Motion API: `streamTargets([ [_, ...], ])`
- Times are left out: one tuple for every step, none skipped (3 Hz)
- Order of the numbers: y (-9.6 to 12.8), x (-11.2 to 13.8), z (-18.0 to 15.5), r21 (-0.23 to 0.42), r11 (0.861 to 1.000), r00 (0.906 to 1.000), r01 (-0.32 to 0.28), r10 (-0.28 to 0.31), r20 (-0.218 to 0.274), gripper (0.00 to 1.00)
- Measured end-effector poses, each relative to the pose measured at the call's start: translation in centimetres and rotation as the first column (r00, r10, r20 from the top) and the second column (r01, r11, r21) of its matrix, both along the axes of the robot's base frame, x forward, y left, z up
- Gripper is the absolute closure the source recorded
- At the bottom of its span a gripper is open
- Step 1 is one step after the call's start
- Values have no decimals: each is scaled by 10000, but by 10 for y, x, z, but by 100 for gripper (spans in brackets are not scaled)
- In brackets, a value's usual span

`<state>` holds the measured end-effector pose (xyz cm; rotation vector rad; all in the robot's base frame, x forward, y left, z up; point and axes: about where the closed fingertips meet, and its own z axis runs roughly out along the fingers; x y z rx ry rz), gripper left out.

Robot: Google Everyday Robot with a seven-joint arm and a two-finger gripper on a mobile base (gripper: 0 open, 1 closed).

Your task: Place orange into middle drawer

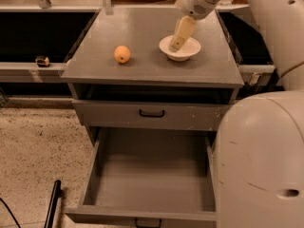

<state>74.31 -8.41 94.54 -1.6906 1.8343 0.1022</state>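
Note:
The orange (122,54) sits on the left part of the grey cabinet top (142,68). The middle drawer (152,175) is pulled out wide open below, its box empty, with its black handle (147,222) at the lower edge of the view. My gripper (176,41) hangs over the cream-white bowl (180,48), to the right of the orange and well apart from it. It holds nothing that I can see.
The upper drawer (152,114), with a black handle and white chips, is closed. My white arm and body (261,165) fill the right side. Dark shelves flank the cabinet, with a small object (42,60) on the left ledge. A black bar (51,205) lies on the floor.

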Motion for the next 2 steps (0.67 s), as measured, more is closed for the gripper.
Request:
streamTargets([
  [-2,24,33,1059,9888,9888,1050,-1152,950,0],
  [3,40,41,1621,9754,9769,1493,-1708,1282,0],
])
